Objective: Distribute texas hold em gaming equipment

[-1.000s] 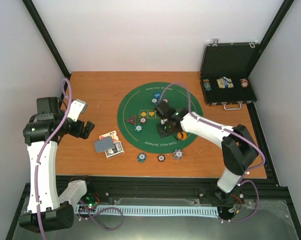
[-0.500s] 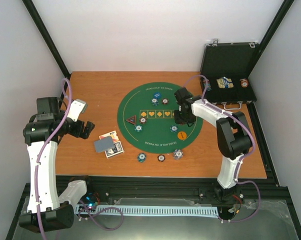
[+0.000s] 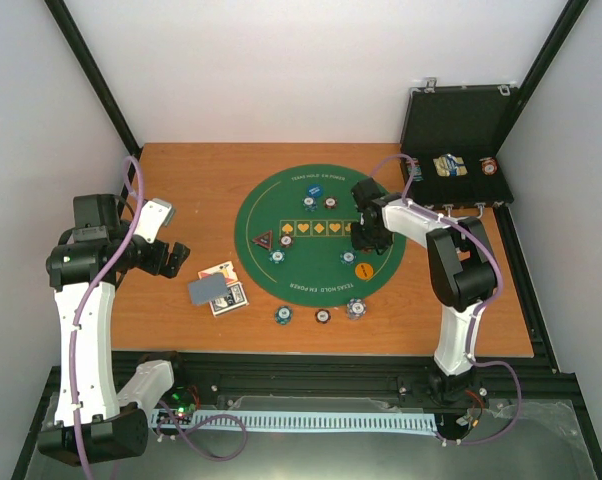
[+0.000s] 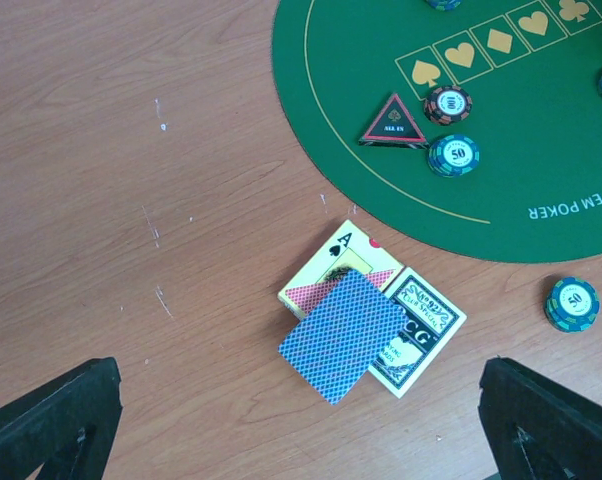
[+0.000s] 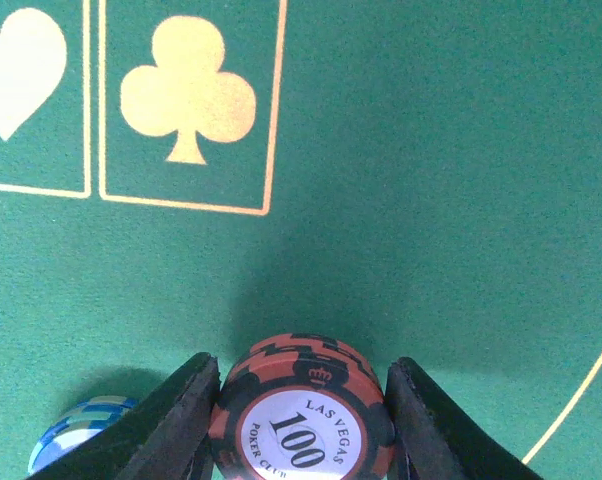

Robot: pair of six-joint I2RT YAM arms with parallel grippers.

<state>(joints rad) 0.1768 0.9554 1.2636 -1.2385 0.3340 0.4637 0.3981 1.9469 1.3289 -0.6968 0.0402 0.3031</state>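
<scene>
**While the left arm hangs open, the right one grips a chip**

Where the left arm stands over the bare wood of the table [image 3: 181, 180], the left gripper [image 3: 173, 258] hangs above it with the jaws spread fully and nothing between them. Just to its right, on the wood, lie the playing cards [image 3: 218, 288] in a small overlapping heap. A blue-backed card [image 4: 341, 335] is on top, face down, and it partly covers an ace of spades [image 4: 333, 262] and one more printed card [image 4: 421, 345].

Beyond them is the round green mat [image 3: 301, 272]. On its left part the triangle marker [image 4: 393, 120] lies touching or almost touching a black-and-red chip [image 4: 448, 103], with a green chip [image 4: 453, 154] just beside. Three more chips [image 3: 323, 316] lie on the wood near the mat's front edge.

On the right half of the mat, the right gripper [image 3: 359, 240] is clenched on a red-and-black chip [image 5: 301, 425]; both fingers press its sides. I cannot tell whether this chip touches the mat. A blue chip [image 5: 76, 428] lies on the mat near the gripper. The orange disc [image 3: 363, 270] lies on the mat near the gripper. At the far right corner stands the black case [image 3: 456, 120], open.
</scene>
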